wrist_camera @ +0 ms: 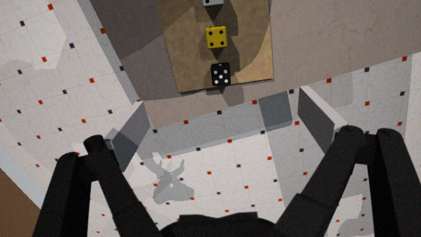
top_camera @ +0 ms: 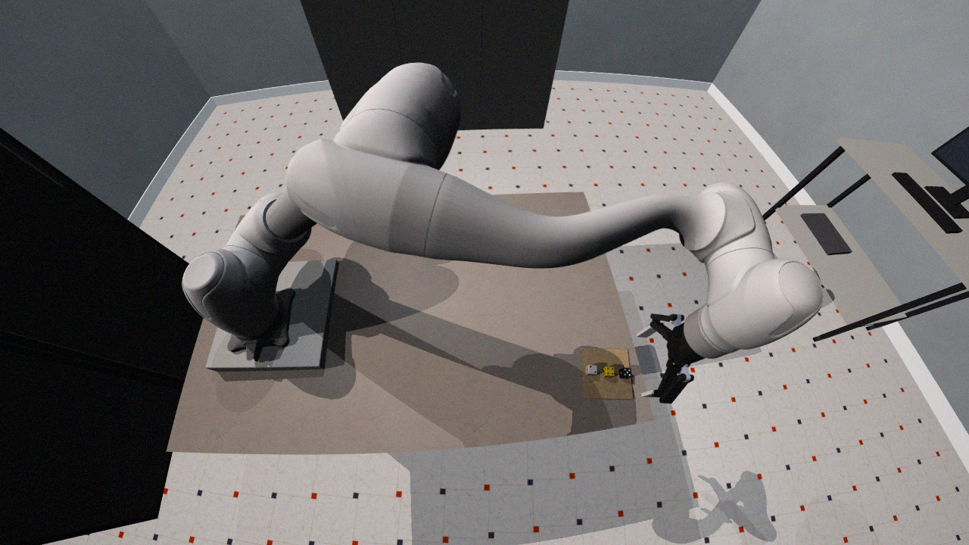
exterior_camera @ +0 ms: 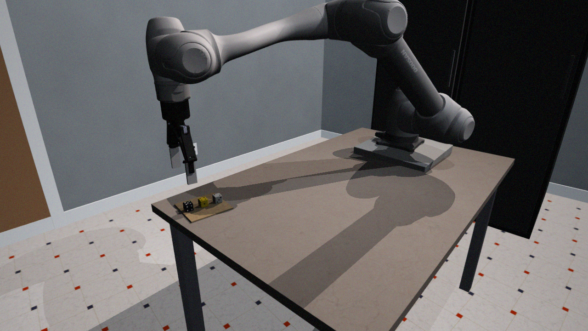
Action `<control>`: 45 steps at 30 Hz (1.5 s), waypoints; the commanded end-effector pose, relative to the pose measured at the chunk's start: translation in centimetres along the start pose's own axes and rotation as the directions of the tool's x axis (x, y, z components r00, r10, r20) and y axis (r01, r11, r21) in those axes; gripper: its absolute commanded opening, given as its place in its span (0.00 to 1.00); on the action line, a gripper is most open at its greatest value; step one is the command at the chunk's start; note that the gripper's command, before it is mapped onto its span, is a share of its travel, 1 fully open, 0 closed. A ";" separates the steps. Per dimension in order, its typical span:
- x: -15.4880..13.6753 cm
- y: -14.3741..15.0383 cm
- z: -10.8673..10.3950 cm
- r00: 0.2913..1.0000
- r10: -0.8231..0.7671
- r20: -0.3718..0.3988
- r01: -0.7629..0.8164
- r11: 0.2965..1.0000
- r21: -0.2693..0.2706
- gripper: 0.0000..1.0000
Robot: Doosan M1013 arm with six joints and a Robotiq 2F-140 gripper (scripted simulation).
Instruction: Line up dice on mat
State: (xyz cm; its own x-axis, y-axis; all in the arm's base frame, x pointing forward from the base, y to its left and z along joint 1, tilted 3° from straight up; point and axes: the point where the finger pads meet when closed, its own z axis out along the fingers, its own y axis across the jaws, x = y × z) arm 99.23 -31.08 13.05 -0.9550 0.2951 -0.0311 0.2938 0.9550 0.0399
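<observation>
1. The mat (top_camera: 599,387) is a small tan square lying flat on the brown counter (top_camera: 433,379), right out at the counter's far end from the robot's base plate (top_camera: 308,352). In the exterior view that's the corner at about 9 o'clock.

2. All three dice are on the mat, sitting flat in a row with small gaps between them, none touching.

3. The grey die (top_camera: 591,369) is the one nearest the base. In the wrist view only its bottom edge pokes in at 12 o'clock, so I can't read its number.

4. The yellow die (wrist_camera: 216,37) is in the middle and shows four black pips on top.

5. The black die (wrist_camera: 220,74) is the farthest out and shows five white pips. It sits close to the mat's outer edge but looks fully on it.

6. From the wrist view the row runs straight from 6 to 12 o'clock, black, yellow, grey.

7. The tool (top_camera: 660,362) is spread wide with nothing in it. It hangs high above counter level, out past the counter's end and over the tiled floor (top_camera: 779,440), at roughly 3 o'clock from the mat in the top view.

8. In the wrist view its two grey fingers stand far apart with only floor tiles between them.
</observation>
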 end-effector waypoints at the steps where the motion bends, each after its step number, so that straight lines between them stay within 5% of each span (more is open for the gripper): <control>1: 0.0 0.0 -1.3 1.000 0.000 0.002 0.000 1.000 0.000 1.00; 18: 0.0 0.0 -6.4 1.000 0.000 0.002 0.000 1.000 0.000 1.00; 45: 0.0 0.0 -6.7 1.000 0.000 0.002 0.000 1.000 0.000 1.00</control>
State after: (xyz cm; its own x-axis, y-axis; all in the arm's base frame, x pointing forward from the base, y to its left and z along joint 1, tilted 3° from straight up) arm 98.97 -31.27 19.52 -0.9550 0.2951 -0.0311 0.2938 0.9550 0.0399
